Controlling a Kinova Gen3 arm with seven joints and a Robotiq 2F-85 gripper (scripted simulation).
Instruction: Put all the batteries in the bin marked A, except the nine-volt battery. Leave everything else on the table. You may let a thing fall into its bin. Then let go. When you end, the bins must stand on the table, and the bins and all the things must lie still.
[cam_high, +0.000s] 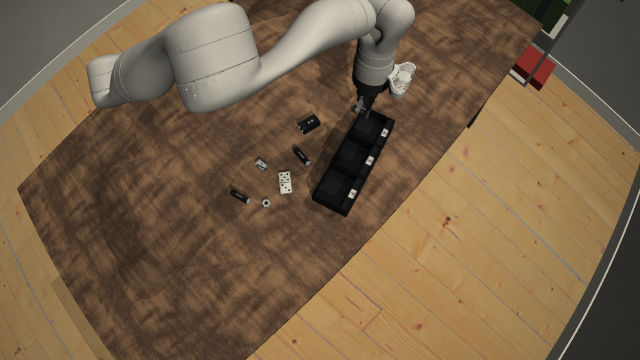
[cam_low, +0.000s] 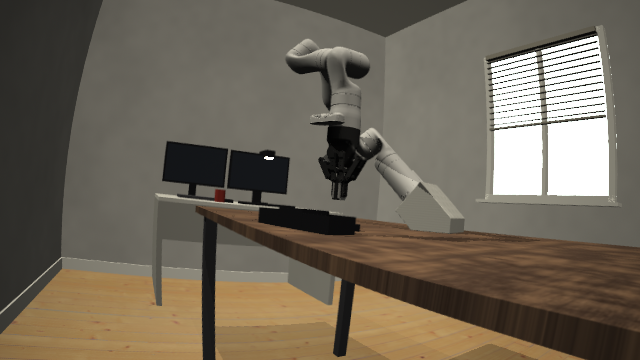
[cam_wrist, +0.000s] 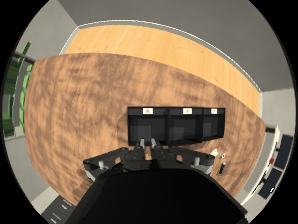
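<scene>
Three black bins (cam_high: 355, 162) stand joined in a row on the wooden table, each with a small white label; I cannot read the letters. They also show in the wrist view (cam_wrist: 176, 124) and in the side view (cam_low: 307, 220). My gripper (cam_high: 361, 107) (cam_low: 340, 192) hangs a little above the far end of the row, fingers nearly shut, and I see nothing between them. Two black cylinder batteries lie on the table, one near the bins (cam_high: 302, 156) and one further left (cam_high: 240, 196). The black nine-volt battery (cam_high: 308, 123) lies left of the gripper.
A white domino (cam_high: 285, 182), a small metal nut (cam_high: 265, 202) and a small grey part (cam_high: 260, 164) lie among the batteries. The table edge runs close along the bins' right side. A desk with two monitors (cam_low: 225, 170) stands behind the table.
</scene>
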